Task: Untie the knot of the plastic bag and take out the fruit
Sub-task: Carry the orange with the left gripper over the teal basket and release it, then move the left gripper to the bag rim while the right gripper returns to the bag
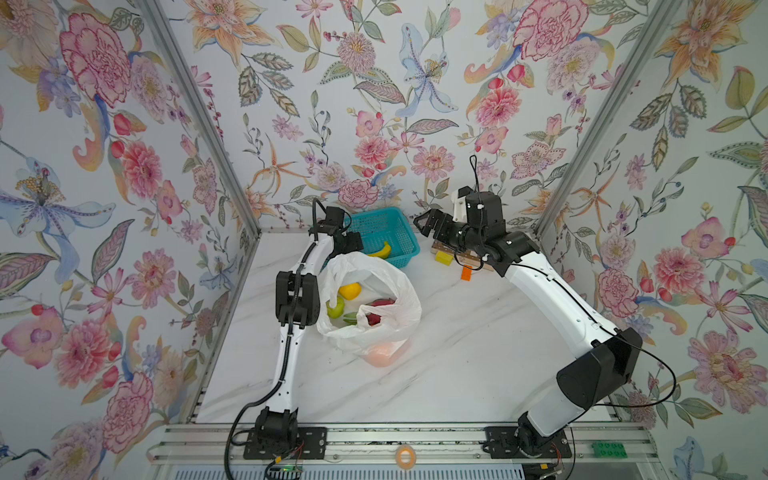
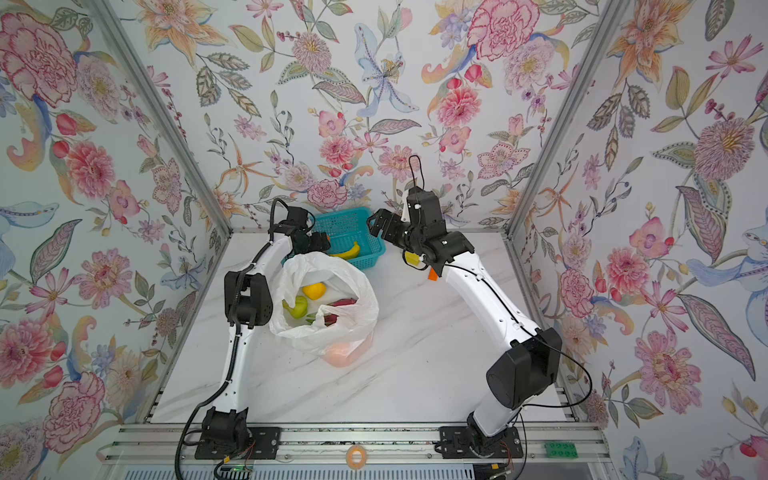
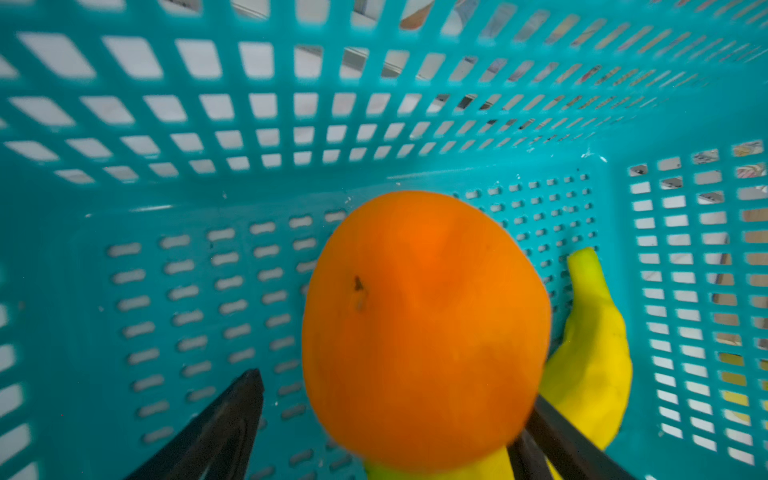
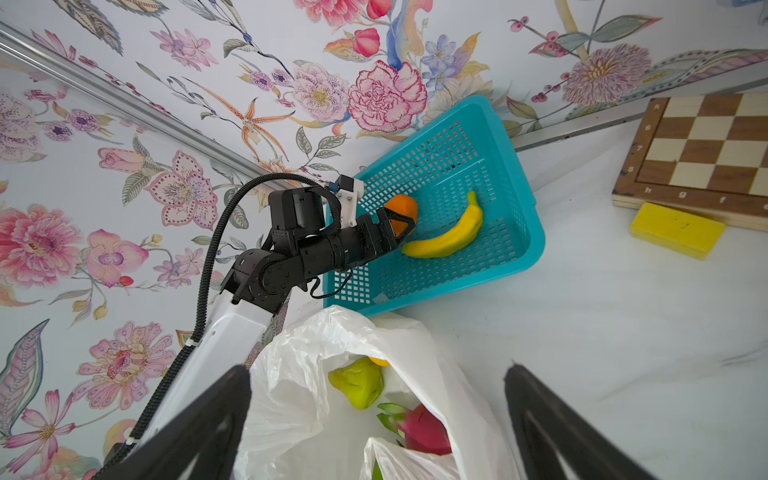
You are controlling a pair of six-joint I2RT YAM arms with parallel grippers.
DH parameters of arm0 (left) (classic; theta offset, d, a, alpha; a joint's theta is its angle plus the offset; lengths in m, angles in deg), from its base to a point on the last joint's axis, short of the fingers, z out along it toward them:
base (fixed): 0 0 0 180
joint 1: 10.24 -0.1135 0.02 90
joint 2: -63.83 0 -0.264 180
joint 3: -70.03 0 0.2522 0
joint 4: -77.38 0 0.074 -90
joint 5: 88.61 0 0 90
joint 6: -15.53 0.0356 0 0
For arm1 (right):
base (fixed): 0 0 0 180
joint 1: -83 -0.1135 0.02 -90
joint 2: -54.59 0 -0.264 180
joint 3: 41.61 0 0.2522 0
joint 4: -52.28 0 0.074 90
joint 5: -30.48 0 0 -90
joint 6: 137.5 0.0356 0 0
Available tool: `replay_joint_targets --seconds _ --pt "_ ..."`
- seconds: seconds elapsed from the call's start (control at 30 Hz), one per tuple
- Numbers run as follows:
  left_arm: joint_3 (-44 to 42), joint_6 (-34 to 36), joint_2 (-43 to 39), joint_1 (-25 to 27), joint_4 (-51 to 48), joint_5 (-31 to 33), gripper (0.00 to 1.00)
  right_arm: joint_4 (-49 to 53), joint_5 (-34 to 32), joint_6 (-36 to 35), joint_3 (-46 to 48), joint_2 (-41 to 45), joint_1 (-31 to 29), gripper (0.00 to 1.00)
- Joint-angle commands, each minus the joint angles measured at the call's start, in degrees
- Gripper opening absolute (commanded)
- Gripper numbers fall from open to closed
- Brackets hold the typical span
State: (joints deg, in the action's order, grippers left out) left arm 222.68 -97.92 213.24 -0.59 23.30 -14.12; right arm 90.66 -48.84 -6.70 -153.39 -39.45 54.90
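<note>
Orange skin fills the gap of the left pincer [image 3: 395, 390] inside the teal basket [image 1: 376, 214]. Its fingers stand wide, one clear of the orange [image 3: 424, 328], so I judge it not gripped, lying beside the banana [image 3: 590, 353]. Best now: rise straight out, clear of the basket's wall. On the table at the basket's near side the plastic bag [image 1: 390, 286] gapes, no knot visible, holding a yellow fruit [image 1: 350, 289], green fruit [image 1: 336, 307] and dragon fruit [image 1: 376, 318]. Right of the basket the right pincer [image 4: 378, 370] hangs wide open, empty — free to steady the bag.
</note>
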Motion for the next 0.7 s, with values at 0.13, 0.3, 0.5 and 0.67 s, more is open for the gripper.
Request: replay_joint_targets --seconds 0.13,0.3,0.5,0.67 --pt "-4.58 2.18 -15.53 -0.27 -0.27 1.27 0.93 0.33 -0.86 -0.74 0.9 2.71 -1.29 0.97" --pt "-7.22 4.28 -23.05 -0.34 -3.12 2.12 0.93 0.29 -0.8 -1.22 0.98 2.94 -2.91 0.96" --pt "-16.64 4.38 -36.5 -0.35 -3.34 1.72 0.94 0.17 -1.97 -2.43 0.96 3.06 -7.27 0.97" --pt "-29.33 4.67 -50.3 -0.36 -0.83 -1.91 0.96 -0.1 -3.18 -2.51 1.12 2.11 -11.12 0.96"
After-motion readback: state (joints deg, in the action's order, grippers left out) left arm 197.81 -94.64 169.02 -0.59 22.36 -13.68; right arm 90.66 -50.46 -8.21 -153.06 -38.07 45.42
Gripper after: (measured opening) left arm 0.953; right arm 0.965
